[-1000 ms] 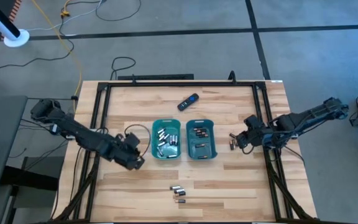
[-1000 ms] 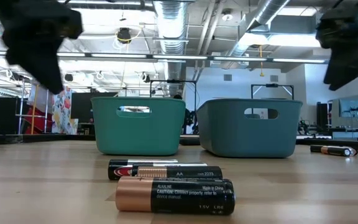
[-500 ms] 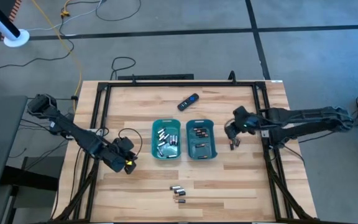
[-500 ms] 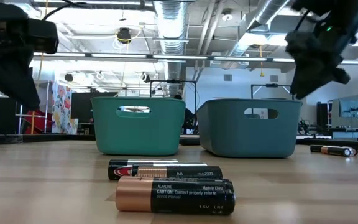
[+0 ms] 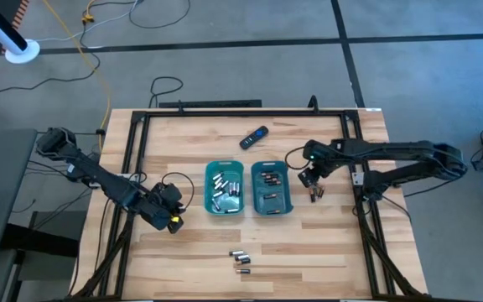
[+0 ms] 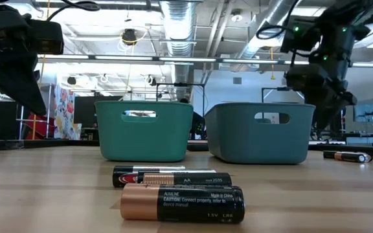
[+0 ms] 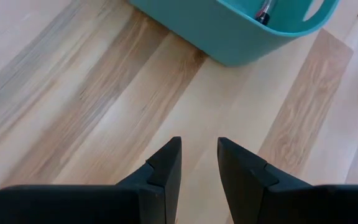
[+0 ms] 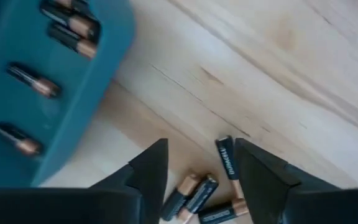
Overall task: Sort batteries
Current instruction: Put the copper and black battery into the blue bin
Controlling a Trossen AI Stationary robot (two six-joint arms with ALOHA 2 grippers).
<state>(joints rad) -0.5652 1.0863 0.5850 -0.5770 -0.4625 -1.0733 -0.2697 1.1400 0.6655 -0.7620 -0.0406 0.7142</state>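
Pale wooden table (image 5: pixel 183 252), matt teal plastic trays (image 5: pixel 224 188), glossy batteries (image 6: pixel 182 202)

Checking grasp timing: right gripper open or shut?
Open. The right gripper shows a clear gap between its fingers, above loose batteries, holding nothing.

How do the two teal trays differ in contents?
The left tray holds silvery-grey batteries; the right tray holds dark batteries with coppery ends. The left tray's batteries spread over most of its floor; the right tray's mostly cluster at its far end. Both trays are teal, similar-sized, side by side.
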